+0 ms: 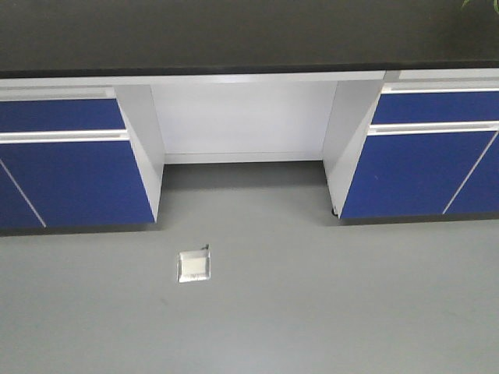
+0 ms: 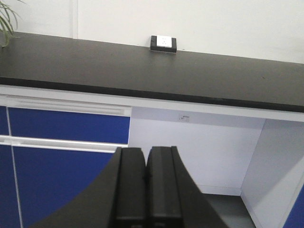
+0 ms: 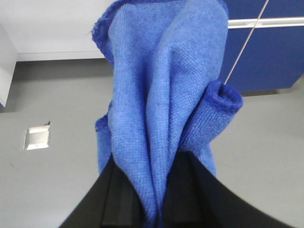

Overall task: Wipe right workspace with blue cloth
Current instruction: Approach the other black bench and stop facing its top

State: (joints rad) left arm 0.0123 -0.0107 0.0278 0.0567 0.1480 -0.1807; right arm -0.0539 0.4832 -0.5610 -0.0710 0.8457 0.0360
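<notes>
Right claw (image 3: 151, 190) is clamped on the blue cloth (image 3: 161, 85), bunched between my fingers above the grey floor (image 3: 47, 190). The folds bury the fingertips and block much of that view. Left claw (image 2: 145, 159) is fully closed and holds nothing. Beyond it lies the black bench (image 2: 142, 71), both ends cut off, with a socket box (image 2: 163, 43) at its far edge.

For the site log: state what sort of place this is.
Probably a laboratory: long black countertop over blue-fronted cabinets, with a socket box at its back edge.
</notes>
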